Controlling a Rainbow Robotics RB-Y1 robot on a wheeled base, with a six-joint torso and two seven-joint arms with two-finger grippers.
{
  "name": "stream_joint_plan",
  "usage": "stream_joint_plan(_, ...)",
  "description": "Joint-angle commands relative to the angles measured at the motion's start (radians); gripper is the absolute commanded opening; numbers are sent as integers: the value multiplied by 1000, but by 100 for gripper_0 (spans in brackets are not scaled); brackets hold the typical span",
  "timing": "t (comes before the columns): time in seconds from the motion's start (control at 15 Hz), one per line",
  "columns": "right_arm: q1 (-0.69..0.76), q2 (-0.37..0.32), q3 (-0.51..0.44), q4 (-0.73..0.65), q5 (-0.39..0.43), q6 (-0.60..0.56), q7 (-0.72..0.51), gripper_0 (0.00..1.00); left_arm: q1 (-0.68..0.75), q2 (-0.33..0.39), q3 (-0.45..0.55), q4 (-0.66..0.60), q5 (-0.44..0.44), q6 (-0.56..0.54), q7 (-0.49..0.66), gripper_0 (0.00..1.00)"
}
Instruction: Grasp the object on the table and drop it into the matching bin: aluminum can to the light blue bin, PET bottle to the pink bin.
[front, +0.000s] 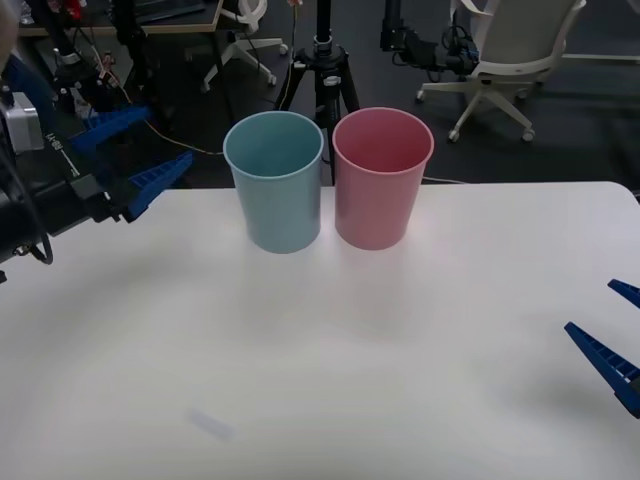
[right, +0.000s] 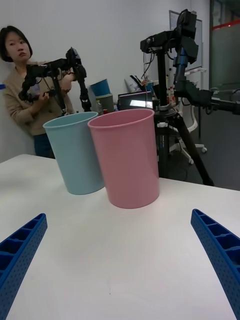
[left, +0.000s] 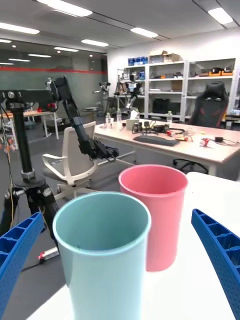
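The robot's left gripper (front: 140, 155) carries two bright blue plastic fingers (front: 158, 180), wedge-shaped, tapering to points, with ribbed edges and flat inner faces. They are mounted on a matte black wrist block that bears a strip of small white lettering too fine to read. A silver-grey metal housing sits behind the block, and a thin black cable loops beneath the arm. The right gripper (front: 618, 332) has the same blue fingers, long, narrow and pointed. From the right wrist camera, those fingers (right: 20, 250) show open rectangular cells along their edges and a fine dotted texture on their flat sides; the left fingers (left: 220, 255) look identical.
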Motion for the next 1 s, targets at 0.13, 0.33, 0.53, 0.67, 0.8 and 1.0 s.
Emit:
stream_joint_plan(0.13, 0, 0, 0, 0, 0, 0, 0, 100, 163, -32, 102, -7, -47, -104, -8, 100)
stream_joint_plan(0.33, 0, 0, 0, 0, 0, 0, 0, 100, 272, -178, 254, -7, -222, -203, 35, 100)
stream_joint_plan(0.53, 0, 0, 0, 0, 0, 0, 0, 100, 348, -345, 401, -13, -412, -317, 125, 100)
stream_joint_plan(0.67, 0, 0, 0, 0, 0, 0, 0, 100, 381, -446, 479, -15, -496, -371, 133, 100)
stream_joint_plan(0.8, 0, 0, 0, 0, 0, 0, 0, 100, 410, -534, 561, -16, -577, -440, 140, 100)
stream_joint_plan(1.0, 0, 0, 0, 0, 0, 0, 0, 100, 476, -578, 600, -18, -582, -490, 133, 100)
